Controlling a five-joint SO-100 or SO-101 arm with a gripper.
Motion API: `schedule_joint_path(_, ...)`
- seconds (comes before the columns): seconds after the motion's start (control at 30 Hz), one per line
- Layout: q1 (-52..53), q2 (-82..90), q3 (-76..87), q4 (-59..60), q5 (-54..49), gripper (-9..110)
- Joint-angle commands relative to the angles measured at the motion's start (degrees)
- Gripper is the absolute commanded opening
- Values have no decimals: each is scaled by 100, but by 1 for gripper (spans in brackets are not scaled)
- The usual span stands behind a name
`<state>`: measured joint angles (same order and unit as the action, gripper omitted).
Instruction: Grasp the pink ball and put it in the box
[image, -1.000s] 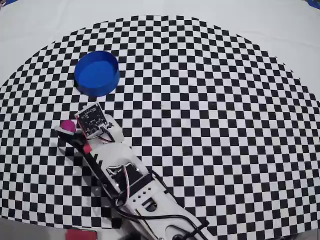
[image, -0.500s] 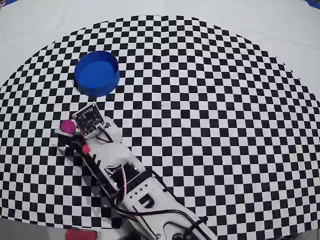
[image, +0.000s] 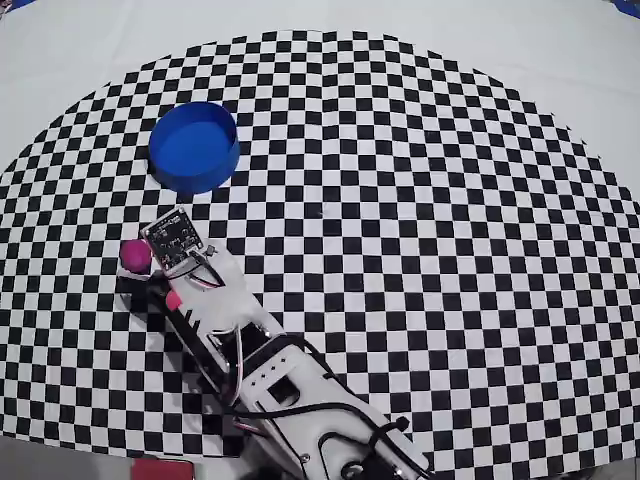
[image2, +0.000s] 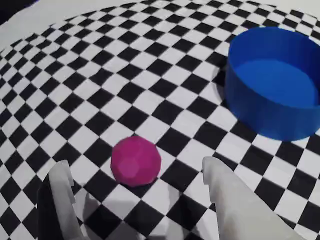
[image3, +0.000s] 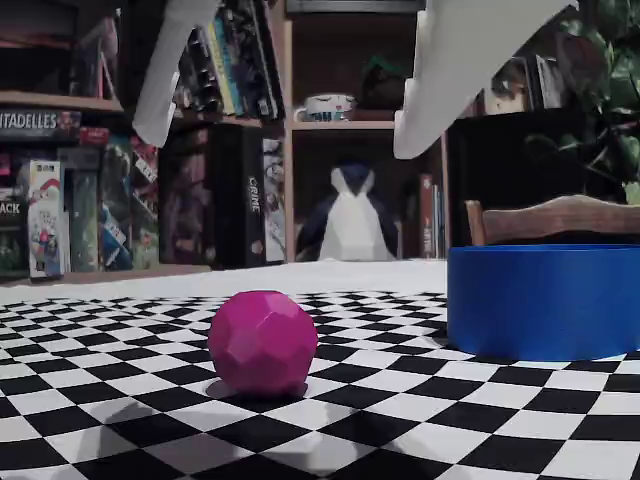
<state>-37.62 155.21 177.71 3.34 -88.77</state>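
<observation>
1. On the left in the fixed view, one white finger (image3: 175, 70) hangs high in the air. It is well above the pink ball (image3: 262, 343) and not touching it. If the arm comes down a bit crooked, I think this finger could land on top of the ball and not beside it.

2. The pink ball sits on the checkered cloth (image3: 90, 400), all by itself. In the wrist view the ball (image2: 135, 160) lies between the two fingers, but a little closer to the left one. It is round, so a small bump from one side could send it rolling away across the cloth.

3. The gripper (image2: 135, 175) is spread wide, with nothing in it. That leaves room for the ball. But if it shuts too soon, while high up, I think it would pinch only air or just the top of the ball, and the ball could pop out.

4. On the right is the box (image3: 545, 300), a round blue tub. It stands near the ball but not touching it. From above, the box (image: 194, 146) is up past the ball (image: 135, 255). Its walls are low, yet a ball carried too low could hit the wall. A ball dropped from too high might bounce back out.
</observation>
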Motion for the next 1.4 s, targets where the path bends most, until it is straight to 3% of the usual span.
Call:
schedule_joint_path(0.0,-44,-220,-264,-88,-35,30)
schedule_joint_path(1.37,-44,-2733,-1529,-562,-35,30)
